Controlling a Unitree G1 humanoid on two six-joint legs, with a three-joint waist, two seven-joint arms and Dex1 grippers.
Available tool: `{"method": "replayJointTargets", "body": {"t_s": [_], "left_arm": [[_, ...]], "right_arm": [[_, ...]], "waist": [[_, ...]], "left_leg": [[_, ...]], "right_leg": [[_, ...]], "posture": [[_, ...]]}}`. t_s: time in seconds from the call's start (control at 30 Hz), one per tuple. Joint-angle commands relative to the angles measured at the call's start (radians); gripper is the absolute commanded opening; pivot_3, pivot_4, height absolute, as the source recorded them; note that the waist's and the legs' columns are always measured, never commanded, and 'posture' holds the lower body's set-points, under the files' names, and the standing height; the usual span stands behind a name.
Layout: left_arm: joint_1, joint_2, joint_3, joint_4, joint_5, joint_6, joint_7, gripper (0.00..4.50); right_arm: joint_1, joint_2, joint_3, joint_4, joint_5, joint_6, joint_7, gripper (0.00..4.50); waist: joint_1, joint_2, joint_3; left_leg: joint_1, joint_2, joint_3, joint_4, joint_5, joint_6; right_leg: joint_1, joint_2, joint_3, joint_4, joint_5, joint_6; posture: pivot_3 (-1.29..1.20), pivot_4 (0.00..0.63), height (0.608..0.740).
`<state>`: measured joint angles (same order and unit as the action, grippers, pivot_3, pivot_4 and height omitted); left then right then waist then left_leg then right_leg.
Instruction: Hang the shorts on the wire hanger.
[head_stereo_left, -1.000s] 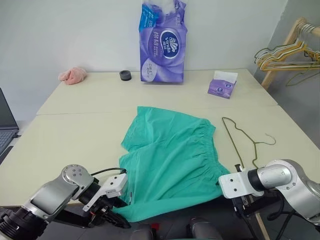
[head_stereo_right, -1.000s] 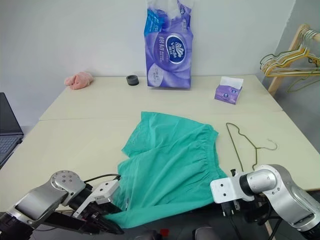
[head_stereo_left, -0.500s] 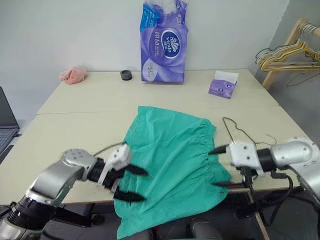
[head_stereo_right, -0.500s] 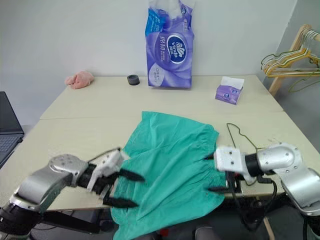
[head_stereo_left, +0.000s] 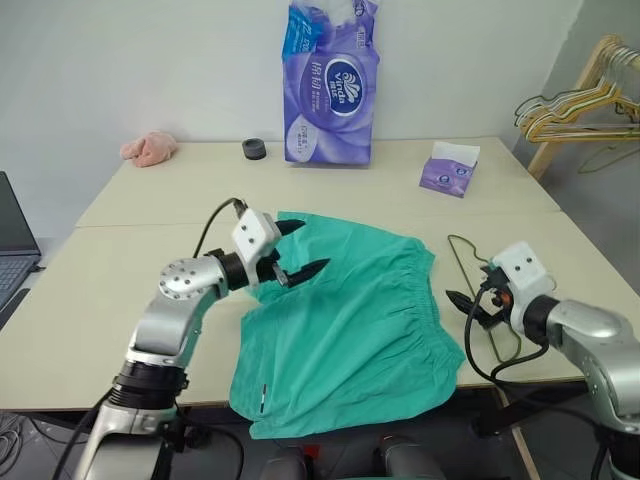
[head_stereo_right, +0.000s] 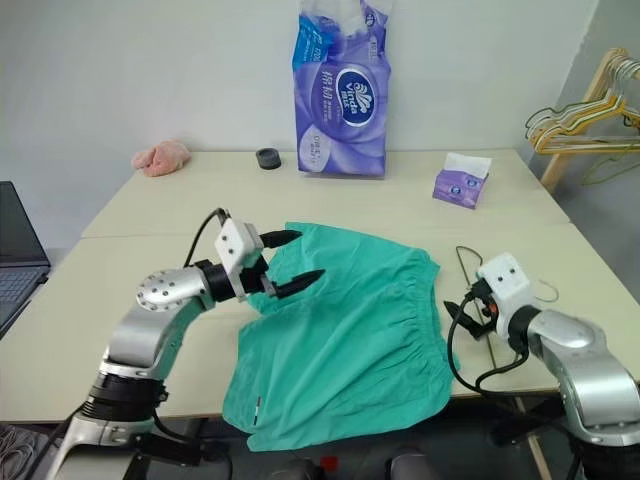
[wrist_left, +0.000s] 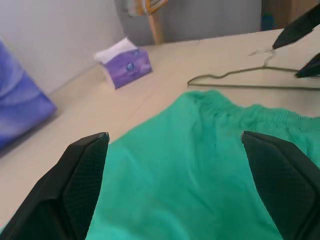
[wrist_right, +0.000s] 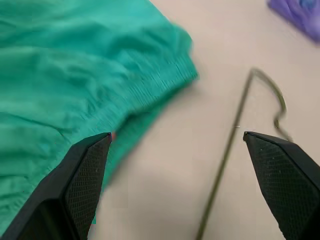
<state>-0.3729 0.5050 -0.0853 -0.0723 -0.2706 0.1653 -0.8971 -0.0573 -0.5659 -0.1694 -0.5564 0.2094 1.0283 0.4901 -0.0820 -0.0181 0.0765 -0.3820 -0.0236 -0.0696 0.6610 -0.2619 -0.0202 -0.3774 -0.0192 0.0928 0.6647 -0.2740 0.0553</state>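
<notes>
The teal-green shorts (head_stereo_left: 345, 320) lie flat on the table, waistband to the right, with the near hem reaching over the front edge. The thin dark wire hanger (wrist_right: 235, 131) lies on the table just right of the waistband. My left gripper (head_stereo_left: 315, 245) hovers open over the far left part of the shorts, pointing right, with nothing between its fingers (wrist_left: 85, 175). My right gripper (head_stereo_left: 458, 307) is open and empty, low over the bare table between the waistband and the hanger; its arm hides part of the wire.
At the back of the cream table (head_stereo_left: 150, 250) stand a tall purple tissue pack (head_stereo_left: 330, 85), a small purple tissue box (head_stereo_left: 447, 172), a black ring (head_stereo_left: 254, 150) and a pink cloth (head_stereo_left: 148, 148). A laptop (head_stereo_left: 12, 250) sits at far left. A wooden rack with several hangers (head_stereo_left: 585, 95) stands at right.
Both grippers have come up from the shorts' near hem at the front edge and opened. The left swung up over the shorts; the right moved right beside the hanger. The hem has settled.
</notes>
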Motion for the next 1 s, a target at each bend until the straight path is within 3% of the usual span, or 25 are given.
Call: {"method": "replayJointTargets", "body": {"t_s": [0.03, 0.43, 0.73, 0.83, 1.0], "left_arm": [[-0.03, 0.015, 0.005, -0.021, -0.076, -0.004, -0.108, 4.47], [-0.075, 0.038, -0.031, 0.016, -0.109, 0.06, -0.237, 4.47], [-0.085, 0.03, -0.043, 0.029, -0.098, 0.051, -0.236, 4.47], [-0.095, 0.019, -0.044, 0.042, -0.094, 0.041, -0.229, 4.5], [-0.095, 0.009, -0.048, 0.051, -0.081, 0.03, -0.226, 4.5]], "right_arm": [[-0.01, 0.05, -0.068, -0.03, -0.017, 0.087, -0.109, 4.5], [-0.114, 0.046, -0.12, 0.317, -0.031, 0.015, -0.174, 4.5], [-0.202, -0.065, -0.065, 0.508, 0.031, 0.059, -0.031, 4.5], [-0.233, -0.098, -0.001, 0.552, 0.023, 0.07, -0.002, 3.96], [-0.259, -0.07, 0.052, 0.622, 0.028, 0.124, -0.002, 2.26]], "waist": [[-0.007, 0.001, 0.0], [-0.035, 0.002, -0.001], [-0.045, 0.002, -0.001], [-0.052, 0.002, -0.001], [-0.063, 0.0, -0.002]], "left_leg": [[0.0, 0.0, 0.001, 0.0, 0.0, 0.0], [0.001, 0.001, 0.005, 0.0, 0.0, 0.0], [0.001, 0.001, 0.005, 0.0, 0.0, 0.001], [0.001, 0.001, 0.004, 0.0, 0.0, 0.001], [0.002, 0.001, 0.003, 0.0, -0.001, 0.002]], "right_leg": [[0.0, 0.001, 0.0, 0.0, 0.0, 0.0], [0.0, 0.006, 0.004, -0.001, -0.003, 0.006], [0.001, 0.006, 0.004, -0.001, -0.003, 0.006], [0.001, 0.006, 0.003, -0.001, -0.003, 0.006], [0.002, 0.007, 0.002, -0.002, -0.003, 0.006]], "posture": [[-0.15, 0.048, 0.74], [-0.17, 0.046, 0.74], [-0.18, 0.05, 0.74], [-0.19, 0.049, 0.74], [-0.17, 0.048, 0.74]]}}
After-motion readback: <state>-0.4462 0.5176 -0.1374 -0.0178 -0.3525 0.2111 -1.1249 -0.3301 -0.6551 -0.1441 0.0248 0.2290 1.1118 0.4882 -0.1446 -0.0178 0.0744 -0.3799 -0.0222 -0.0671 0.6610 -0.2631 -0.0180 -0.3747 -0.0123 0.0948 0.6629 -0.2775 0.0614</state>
